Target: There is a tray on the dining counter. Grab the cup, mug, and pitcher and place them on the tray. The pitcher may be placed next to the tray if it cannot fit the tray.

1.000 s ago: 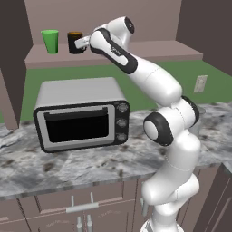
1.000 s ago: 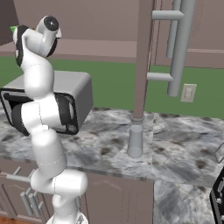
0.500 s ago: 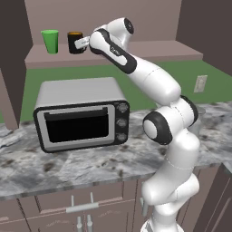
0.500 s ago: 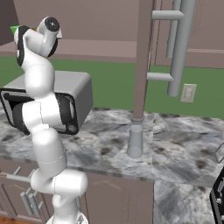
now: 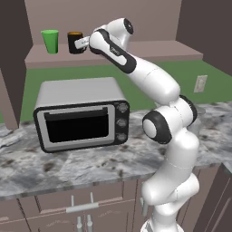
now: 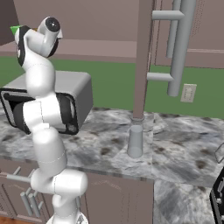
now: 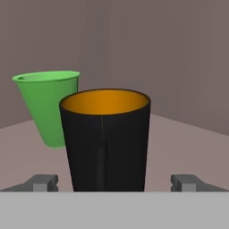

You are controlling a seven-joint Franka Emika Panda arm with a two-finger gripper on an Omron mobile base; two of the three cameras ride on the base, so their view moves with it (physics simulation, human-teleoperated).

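Note:
The black mug (image 7: 106,138) with its orange inside stands on a high wall shelf (image 5: 145,49). My gripper (image 7: 114,183) is open, with one fingertip on each side of the mug's base and a gap between each fingertip and the mug. The green cup (image 7: 47,105) stands just beyond the mug, to its left. From the left base view the arm reaches up to the mug (image 5: 74,42), and the cup (image 5: 50,41) is beside it. The pale grey pitcher (image 6: 134,141) stands on the marbled counter (image 6: 183,148) by an open cabinet door. The tray and dining counter are out of view.
A silver toaster oven (image 5: 81,115) sits on the marbled counter (image 5: 68,167) below the shelf. An open brown cabinet door, seen edge-on, and grey handles (image 6: 181,43) rise right of the arm. Cabinet drawers run under the counter edge.

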